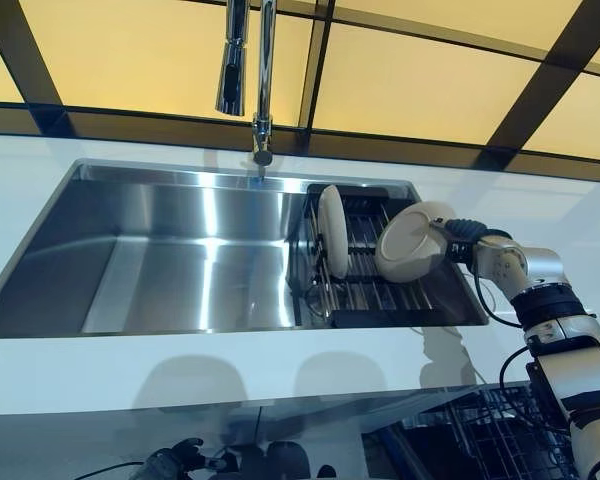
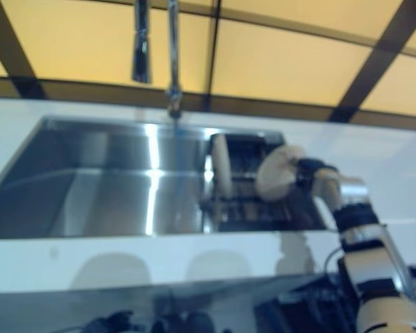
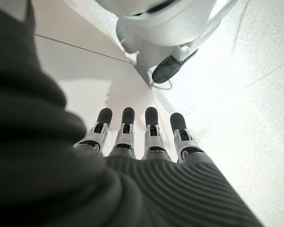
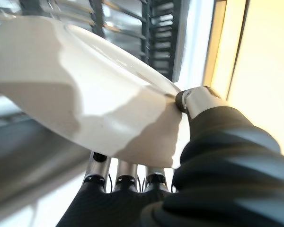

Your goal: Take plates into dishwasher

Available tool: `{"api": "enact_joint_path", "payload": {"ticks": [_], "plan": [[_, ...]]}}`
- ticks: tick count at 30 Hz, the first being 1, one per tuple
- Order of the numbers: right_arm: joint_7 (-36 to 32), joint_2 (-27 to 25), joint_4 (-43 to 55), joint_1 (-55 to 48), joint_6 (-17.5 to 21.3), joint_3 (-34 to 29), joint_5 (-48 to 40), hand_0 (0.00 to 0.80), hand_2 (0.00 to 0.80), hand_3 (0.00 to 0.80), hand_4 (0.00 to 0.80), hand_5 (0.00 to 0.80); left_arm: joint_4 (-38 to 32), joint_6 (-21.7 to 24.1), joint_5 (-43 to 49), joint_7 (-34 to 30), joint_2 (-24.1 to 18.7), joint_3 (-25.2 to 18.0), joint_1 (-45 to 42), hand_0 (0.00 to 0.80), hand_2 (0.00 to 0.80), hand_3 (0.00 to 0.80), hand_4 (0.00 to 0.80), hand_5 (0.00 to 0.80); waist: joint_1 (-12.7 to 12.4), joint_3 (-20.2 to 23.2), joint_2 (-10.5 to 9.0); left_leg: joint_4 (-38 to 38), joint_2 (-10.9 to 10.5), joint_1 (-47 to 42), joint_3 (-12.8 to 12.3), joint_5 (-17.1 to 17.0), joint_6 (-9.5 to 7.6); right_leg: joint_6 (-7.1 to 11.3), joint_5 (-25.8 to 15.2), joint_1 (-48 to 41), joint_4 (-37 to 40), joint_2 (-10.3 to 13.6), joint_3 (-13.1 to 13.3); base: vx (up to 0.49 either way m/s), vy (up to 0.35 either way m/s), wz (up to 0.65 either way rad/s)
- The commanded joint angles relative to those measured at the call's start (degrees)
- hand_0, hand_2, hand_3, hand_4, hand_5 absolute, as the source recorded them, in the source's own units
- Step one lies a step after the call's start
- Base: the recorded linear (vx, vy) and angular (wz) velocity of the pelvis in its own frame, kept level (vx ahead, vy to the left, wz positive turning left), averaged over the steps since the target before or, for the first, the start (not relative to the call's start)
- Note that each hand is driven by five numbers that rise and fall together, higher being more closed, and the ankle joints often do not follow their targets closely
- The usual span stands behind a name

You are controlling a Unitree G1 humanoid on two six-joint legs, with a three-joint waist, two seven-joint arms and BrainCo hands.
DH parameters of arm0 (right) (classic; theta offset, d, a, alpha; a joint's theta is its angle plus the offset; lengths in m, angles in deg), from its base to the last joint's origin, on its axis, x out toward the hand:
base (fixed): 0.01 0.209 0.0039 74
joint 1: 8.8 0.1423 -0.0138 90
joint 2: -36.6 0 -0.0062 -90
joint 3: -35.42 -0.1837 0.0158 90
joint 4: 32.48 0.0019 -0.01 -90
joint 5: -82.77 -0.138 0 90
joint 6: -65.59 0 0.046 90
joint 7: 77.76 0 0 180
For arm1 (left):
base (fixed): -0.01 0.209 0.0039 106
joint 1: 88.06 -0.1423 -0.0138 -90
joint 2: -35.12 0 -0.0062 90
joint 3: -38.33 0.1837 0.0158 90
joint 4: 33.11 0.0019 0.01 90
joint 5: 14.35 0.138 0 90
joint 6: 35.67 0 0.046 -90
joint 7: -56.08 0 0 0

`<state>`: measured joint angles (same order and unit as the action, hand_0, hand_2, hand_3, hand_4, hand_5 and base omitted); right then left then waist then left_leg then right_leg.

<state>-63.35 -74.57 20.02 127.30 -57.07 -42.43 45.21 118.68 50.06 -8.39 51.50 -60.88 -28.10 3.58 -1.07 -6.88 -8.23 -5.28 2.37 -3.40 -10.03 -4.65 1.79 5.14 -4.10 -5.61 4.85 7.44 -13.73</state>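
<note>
Right hand (image 1: 458, 243) is pinching a cream plate (image 1: 410, 243) by its rim, thumb on top and fingers underneath, holding it tilted just above the drying rack (image 1: 375, 295) in the sink (image 1: 180, 260). A second plate (image 1: 332, 231) is standing in the rack. Left hand (image 3: 137, 137) is hanging idle, fingers straight. So early days: the dishwasher rack (image 1: 490, 430) below looks empty as far as it shows.

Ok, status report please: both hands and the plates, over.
Right robot hand shut on one plate, held above the rack. Left robot hand open, low, idle. Second plate upright in the rack. Nothing in the way.
</note>
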Motion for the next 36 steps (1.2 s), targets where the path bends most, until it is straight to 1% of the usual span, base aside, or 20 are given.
{"api": "enact_joint_path", "payload": {"ticks": [1, 4, 6, 7, 11, 12, 13, 14, 15, 17, 19, 22, 26, 27, 29, 30, 31, 34, 35, 36], "plan": [[4.9, -6.7, 3.6, 9.7, 8.4, 1.9, 7.3, 0.800, 0.800, 0.800, 0.800, 0.800, -0.3, 0.7, 0.6, 0.2, 0.4, 4.0, 3.4, 0.000, 0.000, 0.000, 0.000, 0.000, -3.5, -0.8, 1.84, 0.3, 0.1, -2.6, -1.1, 5.1, -0.97, 4.76, -1.1, 2.2, -4.3, 2.4, -0.6, 0.000, 0.000, 0.00], [9.6, -6.0, 6.8, 9.4, 12.4, 1.2, 10.7, 0.800, 0.800, 0.800, 0.800, 0.800, -0.1, 0.9, 0.8, 0.2, 0.8, 4.1, 3.3, 0.000, 0.000, 0.000, 0.000, 0.000, -3.5, -0.8, 2.17, 0.3, 0.1, -2.7, -1.1, 5.2, -1.13, 4.82, -1.0, 2.1, -4.3, 2.5, -0.6, 0.000, 0.000, 0.00], [12.8, -5.2, 9.5, 8.6, 17.0, 0.3, 11.4, 0.800, 0.800, 0.800, 0.800, 0.800, 0.2, 1.3, 0.9, 0.3, 1.1, 4.2, 3.1, 0.000, 0.000, 0.000, 0.000, 0.000, -3.5, -0.8, 2.45, 0.3, 0.0, -2.7, -0.9, 5.3, -1.24, 4.85, -0.9, 2.1, -4.3, 2.6, -0.6, 0.000, 0.000, 0.00], [14.3, -4.5, 11.1, 8.1, 20.3, -0.2, 12.1, 0.800, 0.800, 0.800, 0.800, 0.800, 0.3, 1.5, 1.1, 0.2, 1.2, 4.1, 3.1, 0.000, 0.000, 0.000, 0.000, 0.000, -3.6, -0.8, 2.61, 0.3, -0.1, -2.8, -0.9, 5.4, -1.32, 4.83, -0.9, 2.0, -4.3, 2.6, -0.6, 0.000, 0.000, 0.00], [20.4, -0.9, 16.8, 4.6, 27.5, -2.3, 14.0, 0.800, 0.800, 0.800, 0.800, 0.800, 0.9, 2.2, 1.5, 0.2, 1.9, 4.7, 2.8, 0.000, 0.000, 0.000, 0.000, 0.000, -3.7, -0.6, 3.23, 0.3, -0.4, -2.8, -0.5, 5.8, -1.61, 4.77, -0.6, 1.9, -4.2, 2.7, -0.5, 0.000, 0.000, 0.00], [22.5, 0.1, 18.0, 3.5, 29.8, -3.2, 14.5, 0.800, 0.800, 0.800, 0.800, 0.800, 1.0, 2.4, 1.8, 0.2, 2.0, 4.7, 2.7, 0.000, 0.000, 0.000, 0.000, 0.000, -3.7, -0.5, 3.43, 0.3, -0.5, -2.9, -0.4, 5.9, -1.71, 4.76, -0.6, 1.8, -4.1, 2.8, -0.5, 0.000, 0.000, 0.00], [23.7, 0.7, 18.8, 2.9, 31.1, -3.8, 15.1, 0.800, 0.800, 0.800, 0.800, 0.800, 0.9, 2.5, 2.0, 0.1, 2.1, 4.7, 2.6, 0.000, 0.000, 0.000, 0.000, 0.000, -3.7, -0.5, 3.54, 0.3, -0.6, -2.9, -0.4, 6.0, -1.77, 4.75, -0.5, 1.8, -4.1, 2.8, -0.5, 0.000, 0.000, 0.00], [23.7, 0.7, 18.9, 2.8, 31.1, -3.9, 15.1, 0.800, 0.800, 0.800, 0.800, 0.800, 0.9, 2.5, 2.0, 0.1, 2.0, 4.8, 2.6, 0.000, 0.000, 0.000, 0.000, 0.000, -3.7, -0.5, 3.52, 0.3, -0.6, -2.9, -0.4, 6.0, -1.77, 4.75, -0.5, 1.8, -4.1, 2.8, -0.5, 0.000, 0.000, 0.00], [26.7, 1.8, 20.3, 1.6, 35.1, -5.1, 16.8, 0.800, 0.800, 0.800, 0.800, 0.800, 1.1, 2.6, 1.9, 0.0, 2.3, 5.0, 2.6, 0.000, 0.000, 0.000, 0.000, 0.000, -3.6, -0.4, 3.82, 0.3, -0.7, -3.0, -0.3, 6.2, -1.89, 4.72, -0.6, 1.7, -4.0, 2.9, -0.5, 0.000, 0.000, 0.00], [28.8, 2.4, 21.2, 0.7, 37.4, -6.0, 19.2, 0.800, 0.800, 0.800, 0.800, 0.800, 1.5, 2.8, 2.0, 0.0, 2.5, 5.3, 2.8, 0.000, 0.000, 0.000, 0.000, 0.000, -3.5, -0.2, 4.02, 0.3, -0.9, -3.1, -0.3, 6.5, -2.00, 4.73, -0.6, 1.6, -4.0, 3.1, -0.4, 0.011, 0.042, 0.03], [30.4, 2.2, 21.8, 0.3, 38.8, -6.7, 21.4, 0.800, 0.800, 0.800, 0.800, 0.800, 1.8, 3.0, 2.0, -0.1, 2.7, 5.5, 2.9, 0.000, 0.000, 0.000, 0.000, 0.000, -3.4, 0.0, 4.18, 0.3, -1.1, -3.2, -0.2, 6.7, -2.11, 4.77, -0.7, 1.6, -3.9, 3.2, -0.4, 0.010, 0.040, 0.04], [31.6, 1.3, 22.5, -0.1, 38.9, -7.3, 24.4, 0.800, 0.800, 0.800, 0.800, 0.800, 1.8, 3.1, 2.2, -0.3, 2.9, 5.5, 2.8, 0.000, 0.000, 0.000, 0.000, 0.000, -3.2, 0.3, 4.28, 0.3, -1.3, -3.3, -0.2, 6.9, -2.25, 4.84, -0.8, 1.6, -3.9, 3.4, -0.3, 0.005, 0.046, 0.03], [31.0, -3.3, 24.7, -2.2, 39.6, -9.0, 31.4, 0.800, 0.800, 0.800, 0.800, 0.800, 1.2, 3.1, 3.0, -0.9, 2.6, 4.8, 2.2, 0.000, 0.000, 0.000, 0.000, 0.000, -2.5, 0.4, 4.32, 0.3, -1.8, -3.4, -0.2, 7.1, -2.77, 4.99, -1.0, 2.5, -5.7, 4.1, 0.1, -0.005, 0.066, 0.00], [30.6, -4.1, 25.3, -2.7, 39.2, -9.5, 33.7, 0.800, 0.800, 0.800, 0.800, 0.800, 1.0, 3.1, 3.1, -1.1, 2.4, 4.5, 2.1, 0.000, 0.000, 0.000, 0.000, 0.000, -2.3, 0.3, 4.30, 0.3, -1.9, -3.4, -0.1, 7.1, -2.88, 5.07, -1.4, 2.8, -6.4, 4.3, 0.2, -0.018, 0.091, -0.01], [30.1, -7.8, 28.4, -7.1, 40.1, -11.7, 38.2, 0.800, 0.800, 0.800, 0.800, 0.800, 0.0, 2.4, 4.1, -1.7, 1.9, 3.9, 1.6, 0.000, 0.000, 0.000, 0.000, 0.000, -1.2, 0.0, 4.01, 0.3, -2.6, -3.2, 0.3, 7.3, -3.51, 5.55, -3.4, 4.5, -8.6, 5.3, 1.4, -0.030, 0.081, -0.03], [29.9, -8.5, 29.3, -8.4, 40.0, -12.4, 39.5, 0.800, 0.800, 0.800, 0.800, 0.800, -0.2, 2.3, 4.4, -1.7, 1.8, 3.8, 1.5, 0.000, 0.000, 0.000, 0.000, 0.000, -1.1, -0.1, 3.89, 0.3, -2.7, -3.1, 0.4, 7.4, -3.66, 5.71, -3.9, 5.1, -9.1, 5.5, 1.7, -0.051, 0.078, -0.06], [29.9, -10.3, 31.6, -12.3, 40.6, -14.3, 40.4, 0.800, 0.800, 0.800, 0.800, 0.800, -0.8, 1.9, 5.0, -2.1, 1.4, 2.9, 1.4, 0.000, 0.000, 0.000, 0.000, 0.000, 0.1, -0.6, 3.73, 0.3, -3.0, -3.1, 0.6, 7.5, -3.84, 6.15, -5.5, 6.4, -10.1, 5.9, 2.4, -0.047, 0.072, -0.12], [28.2, -12.5, 35.5, -19.5, 41.0, -18.8, 41.3, 0.800, 0.800, 0.800, 0.800, 0.800, -1.2, 1.4, 6.2, -2.8, 1.1, 2.1, 0.9, 0.000, 0.000, 0.000, 0.000, 0.000, 2.2, -1.1, 3.45, 0.3, -3.1, -3.2, 0.3, 7.8, -3.79, 6.91, -7.8, 8.6, -9.9, 5.9, 4.0, -0.045, 0.072, -0.26], [27.5, -12.6, 36.1, -20.8, 40.8, -19.6, 41.4, 0.800, 0.800, 0.800, 0.800, 0.800, -1.1, 1.4, 6.4, -2.8, 1.0, 2.1, 0.7, 0.000, 0.000, 0.000, 0.000, 0.000, 2.4, -1.2, 3.41, 0.3, -3.1, -3.4, 0.1, 7.9, -3.73, 7.10, -8.4, 9.1, -9.6, 5.9, 4.2, -0.065, 0.062, -0.37], [26.4, -12.8, 37.0, -22.8, 41.6, -20.7, 40.3, 0.800, 0.800, 0.800, 0.800, 0.800, -0.9, 1.3, 6.0, -2.2, 0.9, 1.7, 0.3, 0.000, 0.000, 0.000, 0.000, 0.000, 3.7, -1.6, 3.43, 0.3, -2.8, -4.0, -0.8, 8.1, -3.47, 7.79, -10.1, 11.0, -9.3, 6.0, 4.0, -0.065, 0.046, -0.49]]}}
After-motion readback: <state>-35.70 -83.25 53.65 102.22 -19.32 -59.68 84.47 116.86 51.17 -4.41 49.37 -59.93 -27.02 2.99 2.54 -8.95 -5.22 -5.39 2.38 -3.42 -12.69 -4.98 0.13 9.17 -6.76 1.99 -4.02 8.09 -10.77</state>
